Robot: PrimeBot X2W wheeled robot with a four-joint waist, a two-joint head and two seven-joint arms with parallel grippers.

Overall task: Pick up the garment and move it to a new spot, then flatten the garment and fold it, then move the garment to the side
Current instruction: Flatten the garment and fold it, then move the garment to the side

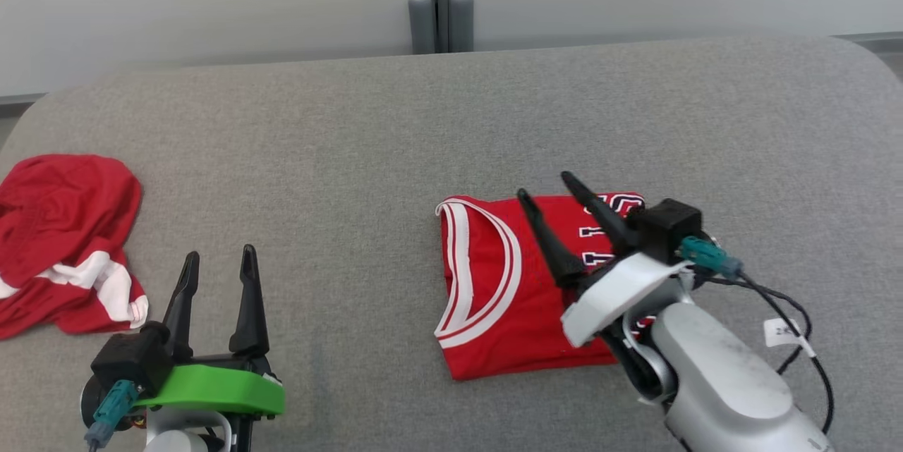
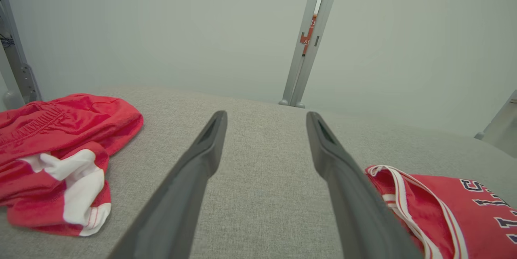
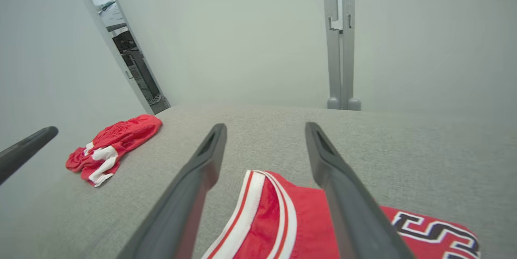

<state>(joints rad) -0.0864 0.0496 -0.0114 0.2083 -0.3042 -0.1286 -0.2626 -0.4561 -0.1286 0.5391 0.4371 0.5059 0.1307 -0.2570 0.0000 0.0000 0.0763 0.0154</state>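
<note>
Left jaws, lower left and nearest the head camera, stand released with nothing between them: their two dark fingers (image 1: pixel 248 304) rise from a green mount (image 1: pixel 211 388) and point away from the robot, over bare grey fabric-covered table (image 1: pixel 423 120). At the table's far-left edge lies a crumpled red-and-white garment (image 1: pixel 63 240), well apart from these fingers. Right of centre, the folded red jersey (image 1: pixel 487 339) lies flat on the table as a compact, nearly square packet, so its long axis is not clear. Its white-trimmed opening (image 1: pixel 458 261) faces the robot's left, the curved trim running from near to far, and dark-outlined lettering (image 1: pixel 614 204) sits at the far right corner. Entering from the lower right, the pale right forearm (image 1: pixel 719 374) slants up and leftward. Right jaws are likewise released and grasp nothing, their fingers (image 1: pixel 554 244) spread over the jersey's middle and pointing far-left. Whether the tips touch the cloth cannot be told.
</note>
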